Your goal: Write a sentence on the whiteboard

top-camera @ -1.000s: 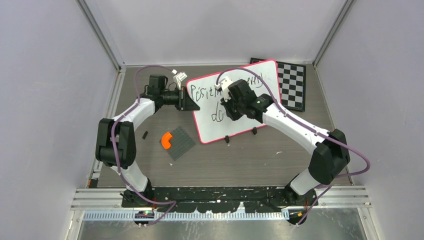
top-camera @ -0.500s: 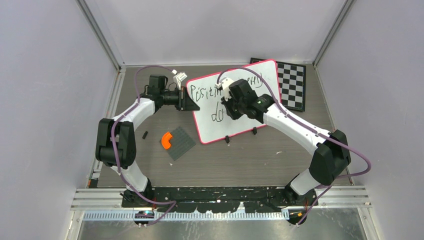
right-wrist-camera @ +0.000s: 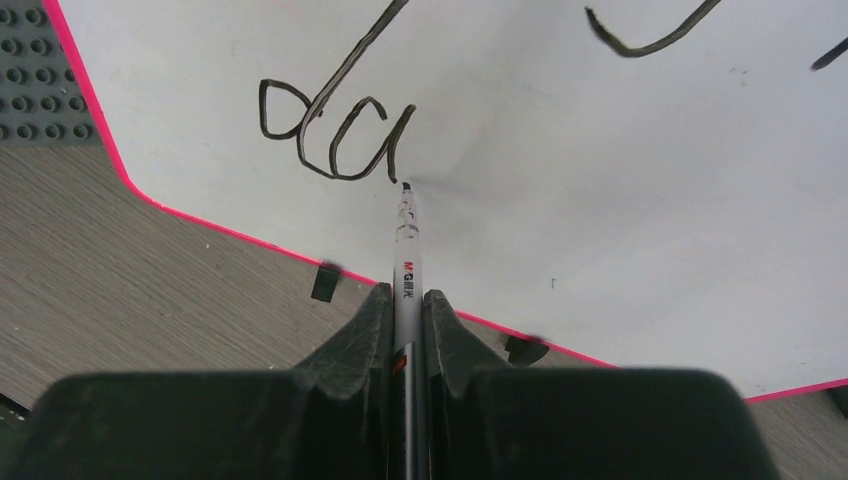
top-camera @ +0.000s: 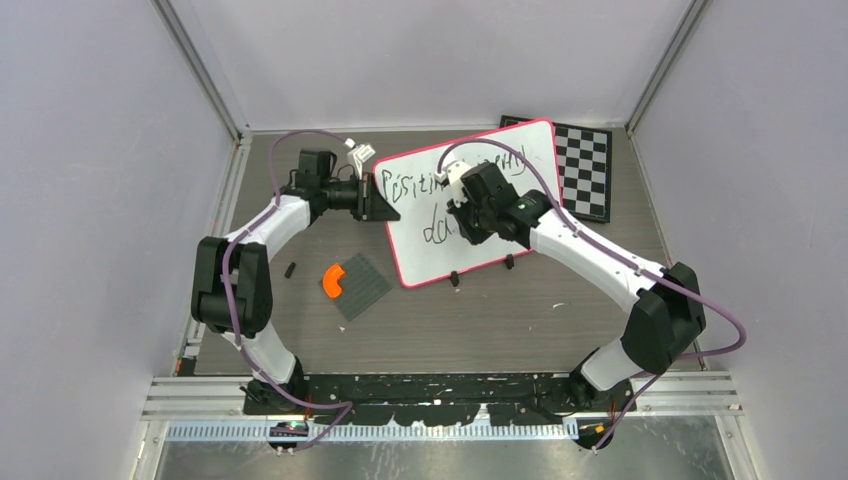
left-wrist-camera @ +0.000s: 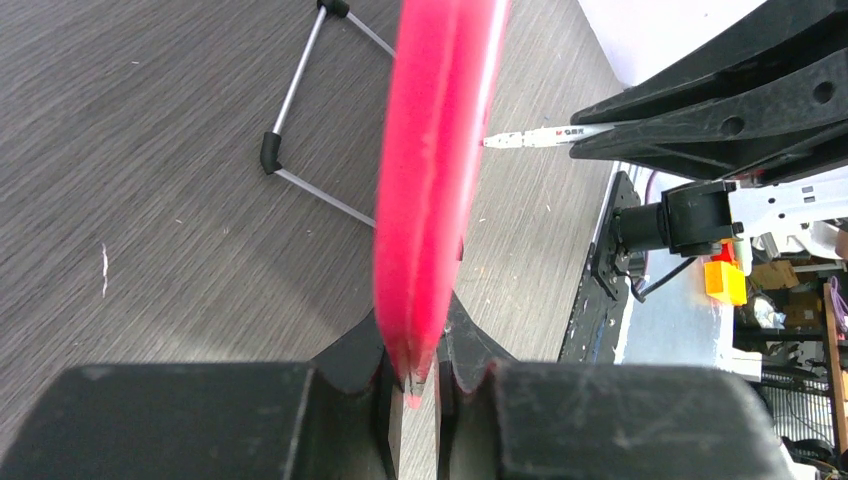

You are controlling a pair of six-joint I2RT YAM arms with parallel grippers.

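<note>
- Nearest the arm bases, a dark studded plate (top-camera: 358, 285) with an orange piece (top-camera: 333, 281) on its left corner lies on the table (top-camera: 500, 320), clear of the work.
- Beyond it, the whiteboard (top-camera: 430, 262) sits right of centre toward the far side, its two black feet at the near rim.
- The left arm's jaws are clamped on the board's pink left rim (left-wrist-camera: 435, 150), pinching it edge-on and steadying it.
- The right arm's jaws are closed on a marker (right-wrist-camera: 408, 260), whose tip touches the white surface at the end of the lower word.
- The sentence (top-camera: 415, 185) runs in one long line across the upper part of the board, partly hidden by the right arm. Below it the short word reads only "da" so far.
- Judging by that, most of the writing is done; what seems left is the last letter or so, then lifting the tip away.
- Farthest off, a chessboard (top-camera: 585, 170) shows past the board's far right corner.
</note>
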